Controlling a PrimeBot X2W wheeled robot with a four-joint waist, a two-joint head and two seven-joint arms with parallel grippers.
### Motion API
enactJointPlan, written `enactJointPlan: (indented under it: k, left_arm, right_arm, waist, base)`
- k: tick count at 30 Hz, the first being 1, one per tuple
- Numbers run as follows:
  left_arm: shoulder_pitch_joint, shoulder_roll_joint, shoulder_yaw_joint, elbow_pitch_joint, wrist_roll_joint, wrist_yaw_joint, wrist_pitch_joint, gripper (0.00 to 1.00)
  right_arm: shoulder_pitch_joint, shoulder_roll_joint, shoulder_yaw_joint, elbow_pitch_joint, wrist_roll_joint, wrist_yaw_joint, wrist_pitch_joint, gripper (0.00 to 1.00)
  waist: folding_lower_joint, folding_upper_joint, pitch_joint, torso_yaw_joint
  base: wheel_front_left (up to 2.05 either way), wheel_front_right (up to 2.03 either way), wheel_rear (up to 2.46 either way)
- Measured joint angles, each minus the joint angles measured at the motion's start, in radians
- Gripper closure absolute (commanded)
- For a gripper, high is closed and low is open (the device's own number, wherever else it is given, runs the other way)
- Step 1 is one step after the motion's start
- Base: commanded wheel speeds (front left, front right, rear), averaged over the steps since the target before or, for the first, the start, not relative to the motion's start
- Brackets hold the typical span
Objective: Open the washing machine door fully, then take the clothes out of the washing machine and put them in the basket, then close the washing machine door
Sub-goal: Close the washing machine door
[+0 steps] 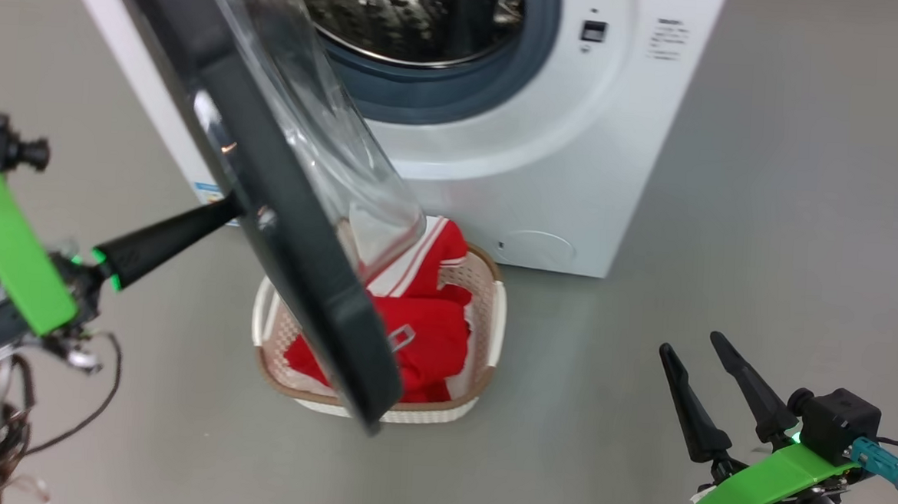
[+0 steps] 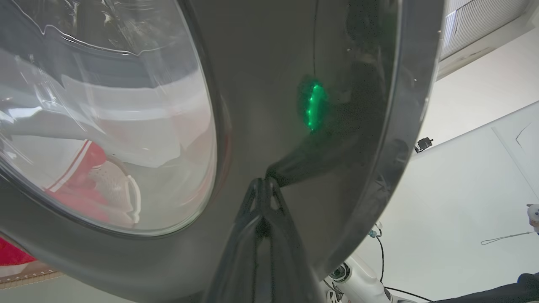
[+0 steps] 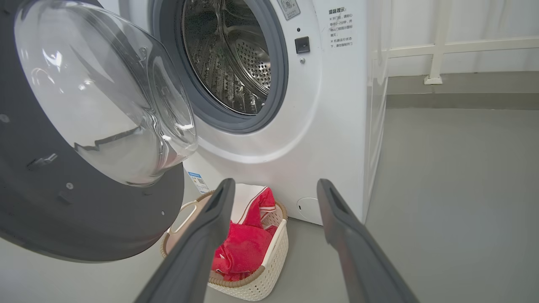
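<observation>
Door (image 1: 316, 299) hangs half-open over basket (image 1: 498, 316) of red clothes (image 1: 421, 335), washing machine (image 1: 545, 172) looks emptied; left claw (image 1: 227, 210) pinched shut, empty, tips on glossy rim; right claw (image 1: 689, 343) spread, empty; tips may skid off, leaving door unlatched.

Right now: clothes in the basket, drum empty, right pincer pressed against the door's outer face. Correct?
No: the left pincer presses the outer face of the washing machine door, per the head view; the right pincer hangs open, apart. Clothes are in the basket, drum looks empty.
</observation>
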Motion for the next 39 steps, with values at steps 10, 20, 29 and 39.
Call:
enactJointPlan:
  k: [10,20,29,39]
  left_arm:
    - [-0.151,-0.047,-0.054,0.084,0.040,0.000,-0.112,1.00]
    - [-0.266,-0.047,-0.072,0.176,0.075,0.000,-0.236,1.00]
    - [-0.370,-0.033,-0.096,0.272,0.089,0.000,-0.359,1.00]
    - [-0.332,0.008,-0.162,0.253,0.056,0.000,-0.432,1.00]
  right_arm:
    - [-0.044,0.032,-0.020,-0.012,-0.013,0.000,0.000,0.00]
    - [-0.081,0.051,-0.036,-0.022,-0.017,0.000,0.000,0.00]
    - [-0.110,0.068,-0.036,-0.026,-0.018,0.000,0.000,0.00]
    - [-0.110,0.072,-0.045,-0.023,-0.020,0.000,0.000,0.00]
  waist:
    - [-0.0001,0.0000,0.052,-0.091]
    - [0.0000,0.0000,0.113,-0.185]
    - [0.0000,0.0000,0.162,-0.246]
    - [0.0000,0.0000,0.150,-0.230]
  base:
    - [0.00,0.00,0.00]
    - [0.00,0.00,0.00]
    - [0.00,0.00,0.00]
    - [0.00,0.00,0.00]
